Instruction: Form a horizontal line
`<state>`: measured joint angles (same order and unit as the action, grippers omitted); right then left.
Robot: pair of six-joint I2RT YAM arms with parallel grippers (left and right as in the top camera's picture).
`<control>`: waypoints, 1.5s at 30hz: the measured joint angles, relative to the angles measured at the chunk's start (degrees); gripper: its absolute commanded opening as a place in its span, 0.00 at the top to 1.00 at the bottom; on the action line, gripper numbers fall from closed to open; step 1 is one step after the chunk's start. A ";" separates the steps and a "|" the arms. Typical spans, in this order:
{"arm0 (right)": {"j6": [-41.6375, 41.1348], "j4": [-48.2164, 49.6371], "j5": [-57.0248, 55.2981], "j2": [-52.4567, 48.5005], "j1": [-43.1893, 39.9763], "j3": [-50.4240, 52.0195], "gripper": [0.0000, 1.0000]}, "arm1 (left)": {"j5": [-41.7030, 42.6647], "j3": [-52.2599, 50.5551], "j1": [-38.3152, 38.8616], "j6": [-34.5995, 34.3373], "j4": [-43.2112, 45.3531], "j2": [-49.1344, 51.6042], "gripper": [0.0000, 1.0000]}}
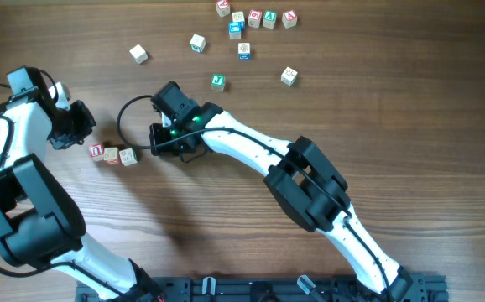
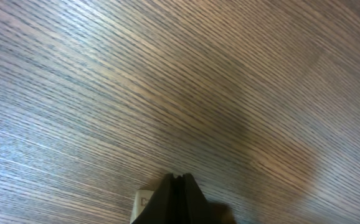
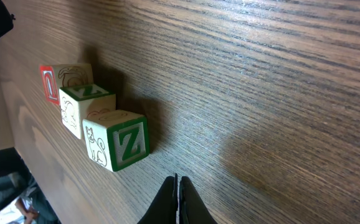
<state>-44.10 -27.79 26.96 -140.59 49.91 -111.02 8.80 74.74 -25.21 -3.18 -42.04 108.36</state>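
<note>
Your horizontal line (image 1: 111, 154) of three cubes sits touching on the desk (image 1: 377, 126). Left tool (image 2: 177, 180) and right tool (image 3: 177, 182) are both closed on nothing, one near each end.

The horizontal line (image 1: 112, 154) lies on the tabletop (image 1: 377, 101), the left gripper (image 1: 61, 139) just behind it, the right gripper (image 1: 153, 139) at its right, and the loose cubes (image 1: 244, 51) farther behind.

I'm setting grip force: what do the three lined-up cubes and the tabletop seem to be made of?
The row of three cubes looks like pale wood, matte: cream faces with printed green and red letters and line drawings. The tabletop shows streaky brown wood grain with a soft sheen; it may be laminate or veneer rather than solid wood.
</note>
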 measured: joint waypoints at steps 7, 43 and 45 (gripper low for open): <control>0.00 0.00 0.00 0.00 0.00 0.00 0.95 | -0.22 -0.94 0.00 -0.15 0.52 0.09 0.96; 0.00 -0.02 -0.04 0.00 0.00 0.00 0.95 | -0.70 -1.29 1.55 -0.17 -2.73 0.20 0.96; 0.00 0.00 -0.04 0.00 0.00 0.00 0.95 | -0.83 -1.57 1.55 -0.17 -2.62 0.20 0.96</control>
<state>-44.10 -27.79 26.92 -140.59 49.91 -111.02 7.97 73.17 -23.66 -3.36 -44.66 108.55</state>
